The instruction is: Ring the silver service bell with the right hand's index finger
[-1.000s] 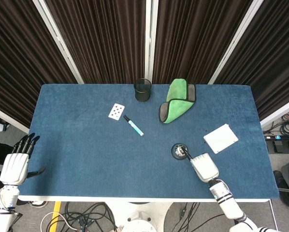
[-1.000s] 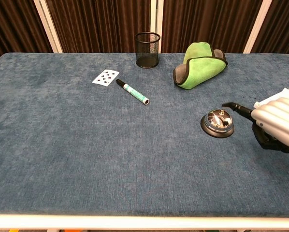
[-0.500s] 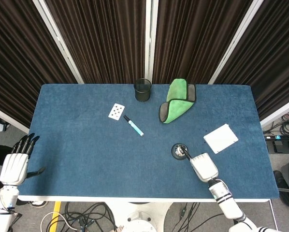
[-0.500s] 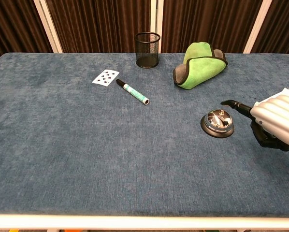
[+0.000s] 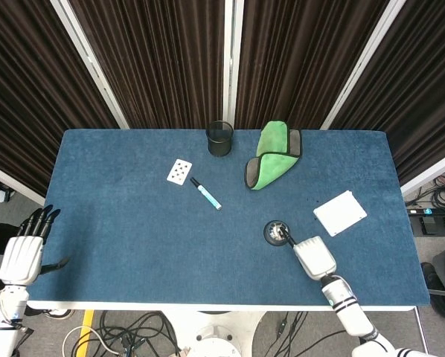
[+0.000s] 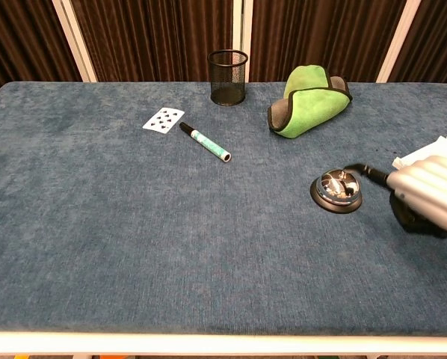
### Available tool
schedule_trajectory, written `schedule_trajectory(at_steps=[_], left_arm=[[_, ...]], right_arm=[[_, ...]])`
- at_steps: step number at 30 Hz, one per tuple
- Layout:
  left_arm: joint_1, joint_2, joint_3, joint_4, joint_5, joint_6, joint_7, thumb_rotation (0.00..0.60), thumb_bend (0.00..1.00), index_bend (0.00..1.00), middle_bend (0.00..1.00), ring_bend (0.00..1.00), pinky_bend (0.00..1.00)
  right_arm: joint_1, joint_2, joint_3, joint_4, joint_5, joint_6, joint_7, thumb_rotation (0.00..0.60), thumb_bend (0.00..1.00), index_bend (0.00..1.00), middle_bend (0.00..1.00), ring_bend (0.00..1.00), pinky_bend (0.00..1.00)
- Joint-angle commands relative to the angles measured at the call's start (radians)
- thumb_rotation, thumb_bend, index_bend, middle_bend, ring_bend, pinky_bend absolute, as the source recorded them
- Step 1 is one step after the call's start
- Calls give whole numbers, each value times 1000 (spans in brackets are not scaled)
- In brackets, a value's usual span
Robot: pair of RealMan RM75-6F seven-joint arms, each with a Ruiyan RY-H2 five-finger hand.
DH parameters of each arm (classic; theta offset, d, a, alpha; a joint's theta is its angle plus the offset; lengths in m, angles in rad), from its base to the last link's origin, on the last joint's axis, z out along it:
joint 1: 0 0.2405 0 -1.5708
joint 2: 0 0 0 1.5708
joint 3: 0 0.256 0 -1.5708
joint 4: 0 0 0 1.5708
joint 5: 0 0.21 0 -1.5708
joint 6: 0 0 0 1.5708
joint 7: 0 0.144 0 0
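Observation:
The silver service bell (image 5: 275,232) (image 6: 336,191) sits on its black base on the blue table, right of centre. My right hand (image 5: 313,256) (image 6: 427,196) lies just to the right of it, with one black-tipped finger stretched out over the bell's right side and the other fingers curled in. The fingertip hovers over the bell's top; whether it touches cannot be told. My left hand (image 5: 25,250) rests off the table's left edge with its fingers straight and apart, holding nothing.
A black mesh cup (image 5: 219,138), a folded green cloth (image 5: 273,153), a playing card (image 5: 179,171) and a teal marker (image 5: 206,193) lie across the back half. A white pad (image 5: 340,213) lies right of the bell.
The right hand's stretched finger has dipped slightly lower toward the bell. The left hand has not moved.

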Motion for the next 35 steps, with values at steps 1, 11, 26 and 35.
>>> schedule_trajectory(at_steps=[1, 11, 26, 35], left_arm=[[-1, 1, 0, -4, 3, 1, 3, 600, 27, 90, 11, 0, 156], [-4, -1, 0, -29, 8, 4, 34, 600, 27, 90, 11, 0, 156], [-8, -11, 1, -54, 11, 1, 71, 600, 27, 90, 11, 0, 156], [-6, -15, 2, -39, 9, 0, 62, 600, 27, 90, 11, 0, 156]], right_arm=[[-17, 50, 25, -45, -73, 127, 81, 600, 1000, 0, 844, 782, 742], [-116, 220, 50, -6, -129, 371, 353, 600, 874, 104, 754, 695, 704], [-196, 403, 74, -150, 54, 310, 364, 600, 101, 0, 0, 0, 0], [-196, 389, 70, -141, 45, 287, 358, 600, 101, 0, 0, 0, 0]])
